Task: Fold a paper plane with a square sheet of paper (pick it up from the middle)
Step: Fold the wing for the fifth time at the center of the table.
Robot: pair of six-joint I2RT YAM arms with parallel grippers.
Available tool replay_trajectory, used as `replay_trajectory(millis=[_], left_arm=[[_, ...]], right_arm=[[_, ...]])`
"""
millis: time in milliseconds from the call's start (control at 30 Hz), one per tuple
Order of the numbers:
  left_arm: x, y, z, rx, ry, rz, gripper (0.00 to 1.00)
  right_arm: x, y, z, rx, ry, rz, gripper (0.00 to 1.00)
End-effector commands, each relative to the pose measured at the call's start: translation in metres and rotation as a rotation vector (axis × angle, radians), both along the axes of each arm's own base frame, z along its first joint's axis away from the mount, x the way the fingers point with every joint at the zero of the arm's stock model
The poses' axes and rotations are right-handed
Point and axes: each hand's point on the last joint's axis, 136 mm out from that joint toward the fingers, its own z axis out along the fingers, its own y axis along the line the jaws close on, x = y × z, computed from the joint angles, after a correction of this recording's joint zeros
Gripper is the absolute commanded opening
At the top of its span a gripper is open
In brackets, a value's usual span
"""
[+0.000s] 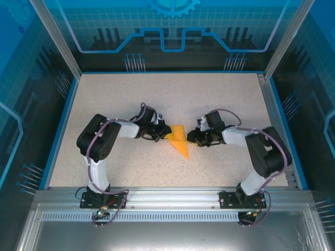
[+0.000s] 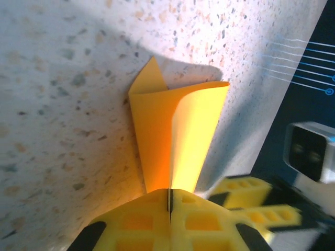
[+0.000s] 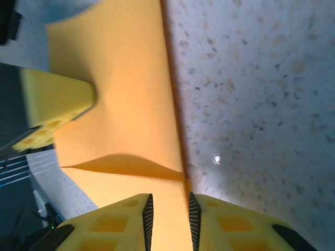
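The paper plane [image 1: 179, 140] is a small bright-orange folded dart in the middle of the table, its sharp tip pointing toward the near edge. My left gripper [image 1: 164, 134] is shut on its left side. In the left wrist view the jaws [image 2: 170, 197] are pressed together on the paper plane [image 2: 172, 130], whose flaps spread apart beyond them. My right gripper [image 1: 193, 138] is at the plane's right edge. In the right wrist view it [image 3: 168, 203] stands open, and the paper plane [image 3: 120, 94] runs through the gap between its fingers. The left gripper's fingers [image 3: 55, 102] rest on the paper there.
The speckled tabletop [image 1: 131, 94] is bare around the plane. A blue rim [image 1: 57, 125] and the metal frame posts bound it on the left, back and right. The right gripper's fingers [image 2: 246, 189] sit close beside my left jaws.
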Motion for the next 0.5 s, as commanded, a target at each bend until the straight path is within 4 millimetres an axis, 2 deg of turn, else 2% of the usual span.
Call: replay_trajectory(millis=[0,100,133,233,333,467], left_arm=[[0.007,0.01,0.017,0.032,-0.035,0.045,0.02],[0.009,0.011,0.021,0.04,-0.046,0.055,0.02],[0.009,0.01,0.022,0.034,-0.047,0.054,0.02],[0.011,0.008,0.025,0.019,-0.047,0.053,0.02],[0.012,0.007,0.027,0.019,-0.049,0.051,0.02],[0.011,0.007,0.026,0.014,-0.043,0.048,0.03]], right_arm=[[-0.002,-0.015,0.022,-0.13,-0.155,0.012,0.32],[-0.007,-0.008,0.039,-0.218,-0.316,0.087,0.39],[-0.012,0.0,0.043,-0.258,-0.387,0.131,0.45],[-0.024,0.024,0.051,-0.392,-0.602,0.257,0.47],[-0.034,0.041,0.047,-0.541,-0.728,0.341,0.47],[-0.038,0.051,0.032,-0.732,-0.802,0.414,0.46]])
